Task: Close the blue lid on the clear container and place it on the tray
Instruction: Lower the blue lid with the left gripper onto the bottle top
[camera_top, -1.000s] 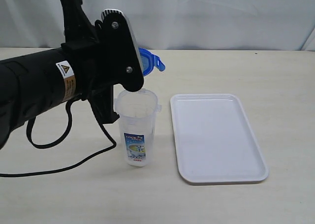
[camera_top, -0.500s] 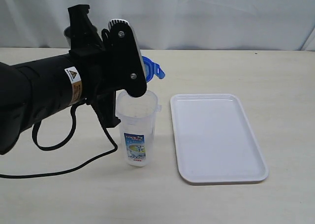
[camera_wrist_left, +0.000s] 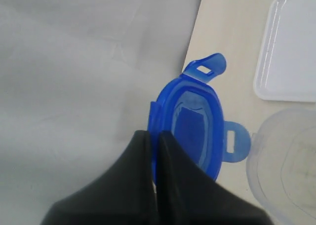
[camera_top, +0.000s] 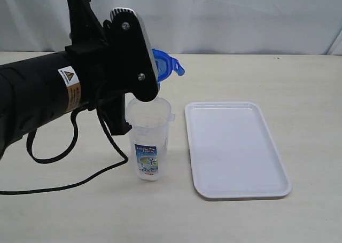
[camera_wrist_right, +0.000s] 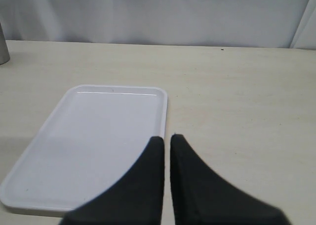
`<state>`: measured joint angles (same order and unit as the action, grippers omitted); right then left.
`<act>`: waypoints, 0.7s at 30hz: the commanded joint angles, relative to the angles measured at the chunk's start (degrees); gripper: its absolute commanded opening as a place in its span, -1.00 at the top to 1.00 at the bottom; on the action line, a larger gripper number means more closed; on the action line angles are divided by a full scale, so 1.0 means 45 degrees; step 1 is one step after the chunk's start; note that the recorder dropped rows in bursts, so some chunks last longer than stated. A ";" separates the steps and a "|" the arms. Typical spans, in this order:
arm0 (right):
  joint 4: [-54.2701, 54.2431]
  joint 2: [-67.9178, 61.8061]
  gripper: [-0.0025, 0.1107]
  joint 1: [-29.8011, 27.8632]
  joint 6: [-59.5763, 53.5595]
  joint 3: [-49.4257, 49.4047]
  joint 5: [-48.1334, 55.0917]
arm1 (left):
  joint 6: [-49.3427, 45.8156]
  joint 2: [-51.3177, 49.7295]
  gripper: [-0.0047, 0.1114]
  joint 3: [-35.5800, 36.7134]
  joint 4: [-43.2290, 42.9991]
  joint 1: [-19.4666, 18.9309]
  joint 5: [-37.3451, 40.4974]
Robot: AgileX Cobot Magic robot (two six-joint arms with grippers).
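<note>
Left fingers point(camera_wrist_left: 138, 180): I pinch the blue lid point(camera_wrist_left: 195, 131) by its rim, face free for seating.
Clear container point(camera_top: 148, 139): open, upright on the worktop point(camera_top: 267, 77), near the raised lid, beside the tray point(camera_top: 235, 147).
Right fingers point(camera_wrist_right: 148, 180): pressed together, empty.

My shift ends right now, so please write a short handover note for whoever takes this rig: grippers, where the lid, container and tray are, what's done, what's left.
The left gripper is shut on the blue lid, held in the air near the container's mouth, not seated.
The right gripper is shut and empty, near the tray.
The clear container stands upright and open on the table, beside the tray.
Done: lid picked up.
Left: seat and snap the lid, then move the container onto the tray.
</note>
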<state>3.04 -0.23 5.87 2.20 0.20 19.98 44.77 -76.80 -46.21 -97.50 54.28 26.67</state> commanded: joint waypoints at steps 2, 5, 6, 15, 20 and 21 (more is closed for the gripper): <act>0.0089 0.0051 0.88 -0.0082 0.0031 -0.0045 -0.0033 | 0.0016 0.0147 0.92 0.0208 -0.0009 0.0091 -0.0198; 0.0089 0.0051 0.88 -0.0082 0.0031 -0.0045 -0.0033 | 0.0016 0.0147 0.92 0.0351 -0.0186 0.0091 -0.0081; 0.0089 0.0051 0.88 -0.0082 0.0031 -0.0045 -0.0033 | 0.0016 0.0147 0.92 0.0351 -0.0186 0.0091 -0.0028; 0.0089 0.0051 0.88 -0.0082 0.0031 -0.0045 -0.0033 | 0.0472 0.0147 0.92 0.0351 -0.0545 0.0066 0.1080; 0.0089 0.0051 0.88 -0.0082 0.0031 -0.0045 -0.0033 | 0.1148 0.0147 0.92 0.0351 -0.0545 -0.0393 0.0573; 0.0089 0.0051 0.88 -0.0082 0.0031 -0.0045 -0.0033 | 0.1153 0.0147 0.92 0.0351 -0.0545 -0.0505 0.0168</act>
<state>3.04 -0.23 5.87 2.20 0.20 19.98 48.16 -76.55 -44.73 -99.83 53.23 30.10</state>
